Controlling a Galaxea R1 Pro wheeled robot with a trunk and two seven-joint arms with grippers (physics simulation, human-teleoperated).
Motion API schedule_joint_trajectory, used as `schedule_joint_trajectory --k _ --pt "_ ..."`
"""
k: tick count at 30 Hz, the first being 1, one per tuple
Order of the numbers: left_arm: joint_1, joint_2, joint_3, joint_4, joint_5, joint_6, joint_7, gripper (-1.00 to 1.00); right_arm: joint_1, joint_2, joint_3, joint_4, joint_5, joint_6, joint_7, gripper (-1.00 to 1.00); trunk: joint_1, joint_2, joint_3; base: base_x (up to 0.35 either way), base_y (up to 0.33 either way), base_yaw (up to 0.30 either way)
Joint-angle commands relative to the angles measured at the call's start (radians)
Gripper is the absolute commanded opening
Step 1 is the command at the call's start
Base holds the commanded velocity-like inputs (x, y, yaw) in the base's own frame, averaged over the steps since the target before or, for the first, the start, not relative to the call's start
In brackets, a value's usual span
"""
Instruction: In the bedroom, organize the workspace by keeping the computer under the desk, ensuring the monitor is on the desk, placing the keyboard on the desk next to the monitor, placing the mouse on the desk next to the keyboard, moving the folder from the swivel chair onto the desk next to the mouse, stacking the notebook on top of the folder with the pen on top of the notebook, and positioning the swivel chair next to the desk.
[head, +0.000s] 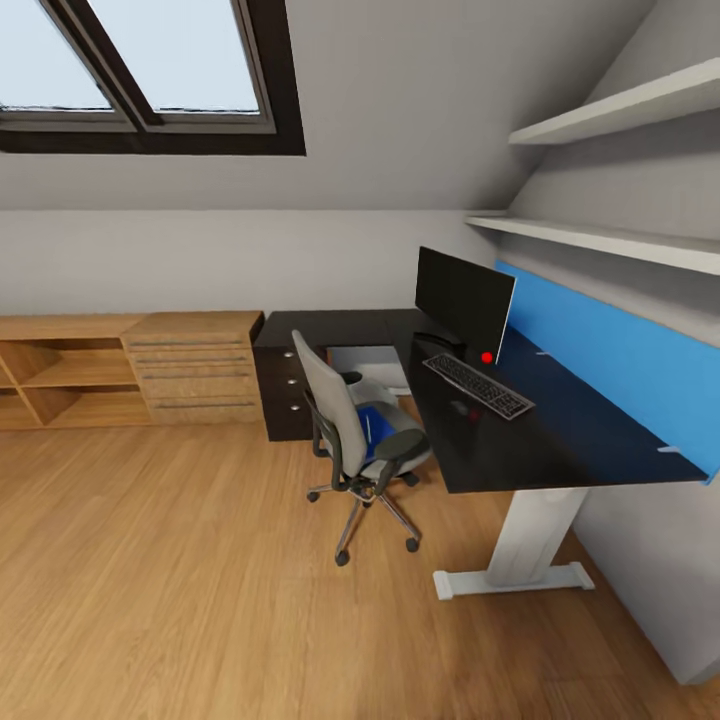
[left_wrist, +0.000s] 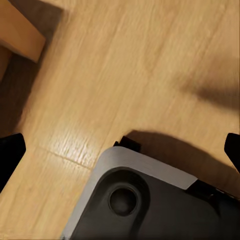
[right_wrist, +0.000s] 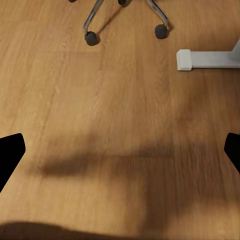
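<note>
The folder (head: 375, 428) lies on the chair (head: 350, 430) seat, ahead of the robot and just beside the desk (head: 560, 440) carrying monitor (head: 463, 300), keyboard (head: 478, 385) and mouse (head: 459, 407). Both tools, left (left_wrist: 120, 150) and right (right_wrist: 120, 150), hang spread apart, empty, over the floor (head: 180, 580). The right one faces the chair's casters and seems nearer.

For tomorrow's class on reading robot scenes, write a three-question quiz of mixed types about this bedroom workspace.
1. True or false: the monitor stands on the desk.
2. What lies on the seat of the swivel chair? A) the keyboard B) a blue folder C) a lamp
3. Fill in: the mouse lies on the desk beside the ____.

Key: 1 true. 2 B, the folder. 3 keyboard.
</note>
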Motion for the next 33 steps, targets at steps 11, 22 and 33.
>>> schedule_joint_trajectory --k 11,22,33 --pt "0.001 0.001 0.001 -0.026 -0.001 0.050 0.002 1.00 -0.001 -0.003 -0.007 -0.003 -0.001 0.026 -0.005 1.00 0.042 -0.078 -0.035 0.000 0.000 0.000" --pt "0.001 -0.009 -0.006 -0.019 -0.011 -0.190 0.001 1.00 -0.074 -0.008 -0.007 -0.010 0.001 0.380 -0.074 1.00 0.085 -0.155 -0.070 0.000 0.000 0.000" --pt "0.001 -0.010 -0.034 0.030 -0.058 -0.294 0.000 1.00 -0.091 -0.007 -0.010 -0.004 -0.002 0.340 -0.087 1.00 0.127 -0.232 -0.104 0.000 0.000 0.000"
